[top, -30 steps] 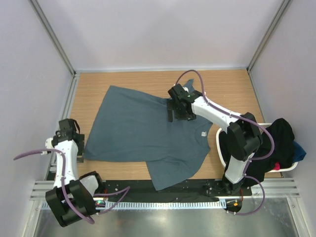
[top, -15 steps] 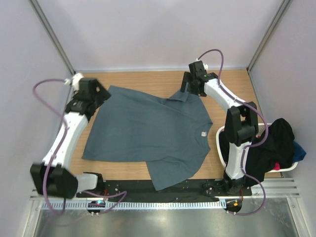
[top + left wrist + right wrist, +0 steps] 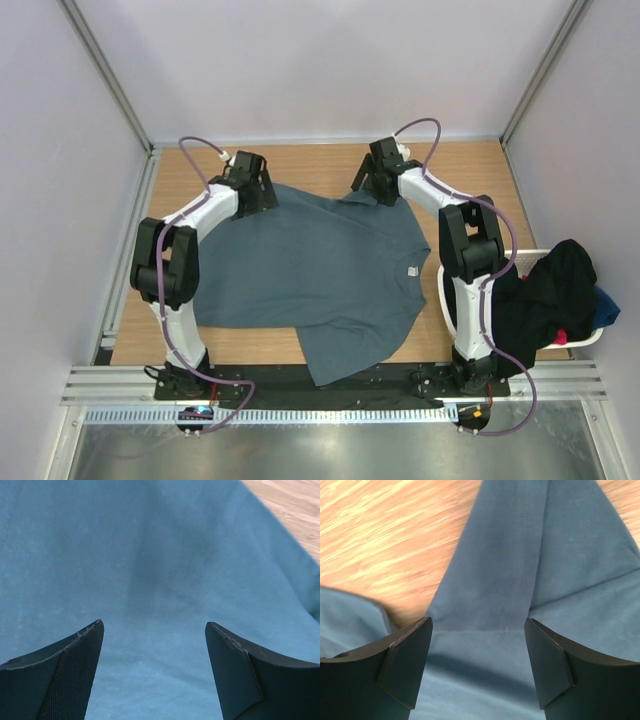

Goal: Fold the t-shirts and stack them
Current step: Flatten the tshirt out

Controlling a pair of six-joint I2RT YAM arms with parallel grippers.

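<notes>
Slate blue-grey t-shirt [image 3: 310, 270] lying flat on desk [image 3: 470, 170], long axis running left to right, neck pointing right, hem corner lying under left gripper [image 3: 255, 195], sleeve lying under right gripper [image 3: 370, 187], both grippers hanging wide open, gripping nothing.

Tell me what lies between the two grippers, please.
The far edge of the blue-grey t-shirt spans from the left gripper to the right gripper; nothing else lies there. The top view shows it.

The overhead camera looks down from above the near edge over the whole counter [image 3: 480, 170]. Wrist cameras peer close past the left pincer [image 3: 154, 625] and right pincer [image 3: 478, 621] onto the same blue-grey shirt [image 3: 310, 270] seen from overhead.
</notes>
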